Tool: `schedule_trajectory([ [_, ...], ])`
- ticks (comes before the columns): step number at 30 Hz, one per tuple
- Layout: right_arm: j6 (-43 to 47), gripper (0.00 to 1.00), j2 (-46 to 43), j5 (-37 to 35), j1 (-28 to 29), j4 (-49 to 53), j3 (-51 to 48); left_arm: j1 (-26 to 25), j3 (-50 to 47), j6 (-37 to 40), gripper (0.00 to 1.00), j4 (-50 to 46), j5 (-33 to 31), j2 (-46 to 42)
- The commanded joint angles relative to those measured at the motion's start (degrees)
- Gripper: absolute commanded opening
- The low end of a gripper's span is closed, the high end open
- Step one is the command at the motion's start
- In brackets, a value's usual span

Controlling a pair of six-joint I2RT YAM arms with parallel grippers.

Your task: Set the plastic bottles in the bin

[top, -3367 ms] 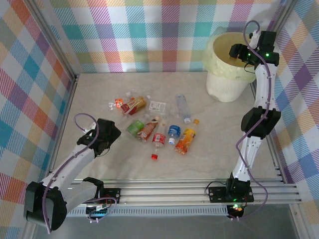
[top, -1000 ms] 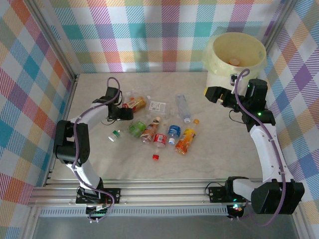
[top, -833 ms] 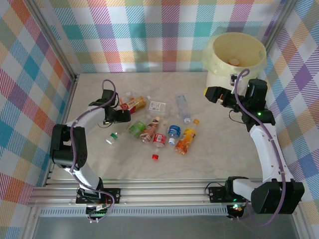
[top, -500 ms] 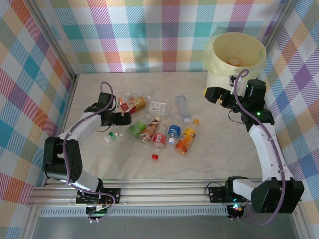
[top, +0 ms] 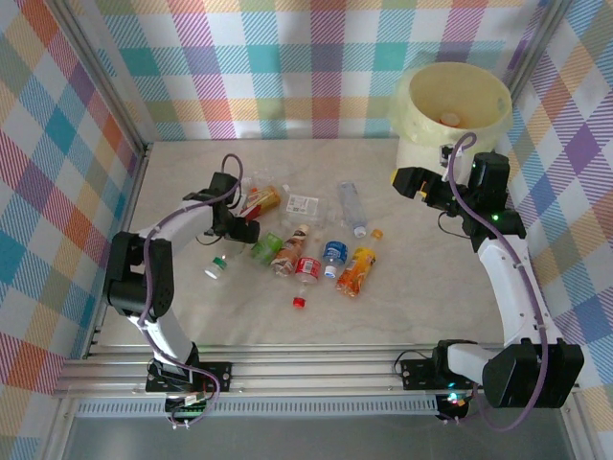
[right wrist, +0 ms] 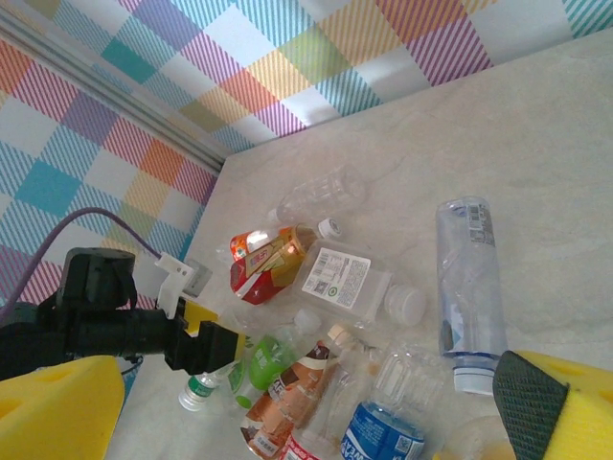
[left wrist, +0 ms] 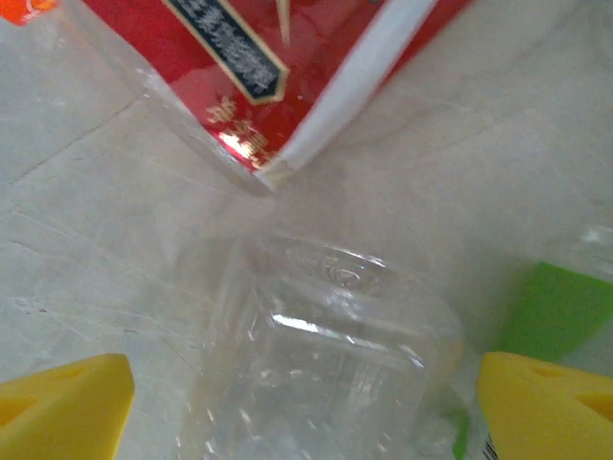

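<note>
Closing squarely across the clear crushed bottle [left wrist: 316, 374] looks the best move: the left fingers [left wrist: 65, 402] stand spread either side of it, gripping nothing, low over the surface [left wrist: 536, 144], a red-labelled bottle [left wrist: 268, 57] just beyond. Farther off, the right fingers [right wrist: 57, 407] gape wide and empty beside the bin [top: 426, 158].
</note>
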State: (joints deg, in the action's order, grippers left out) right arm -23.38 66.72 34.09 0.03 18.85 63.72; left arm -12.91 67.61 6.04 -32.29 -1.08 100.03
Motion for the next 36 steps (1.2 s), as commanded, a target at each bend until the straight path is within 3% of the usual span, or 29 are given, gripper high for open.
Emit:
schedule_trajectory([
  [1, 0.08, 1.00, 0.26, -0.09, 0.40, -1.14, 0.00, -0.39, 1.01, 0.74, 0.89, -2.42, -3.70, 1.56],
  [7, 0.17, 1.00, 0.69, 0.10, 0.40, -0.97, 0.00, 0.82, -0.36, -2.44, 0.82, 0.40, -2.59, 2.10],
  [15, 0.35, 1.00, 0.69, 0.03, 0.39, -0.71, -0.44, 1.09, 0.00, -5.35, 0.62, 1.35, -3.50, 3.16],
  [21, 0.27, 1.00, 0.13, 2.15, 0.58, -1.89, -1.09, 1.13, -2.33, -7.85, 0.49, 1.99, -3.03, -4.33],
  [26, -3.69, 1.00, -1.27, 6.08, 2.37, -10.45, -4.82, 1.13, -4.76, -14.71, 0.47, 6.29, 6.40, -17.50],
  [30, -4.06, 1.00, -2.44, 6.34, 6.24, -15.26, -6.58, 0.64, -8.47, -23.56, 0.47, 20.50, 19.24, -27.30],
  [36, -3.09, 1.00, -3.74, 7.97, 11.21, -17.98, -6.11, -3.52, -7.62, -31.74, 0.47, 31.46, 28.94, -30.94],
])
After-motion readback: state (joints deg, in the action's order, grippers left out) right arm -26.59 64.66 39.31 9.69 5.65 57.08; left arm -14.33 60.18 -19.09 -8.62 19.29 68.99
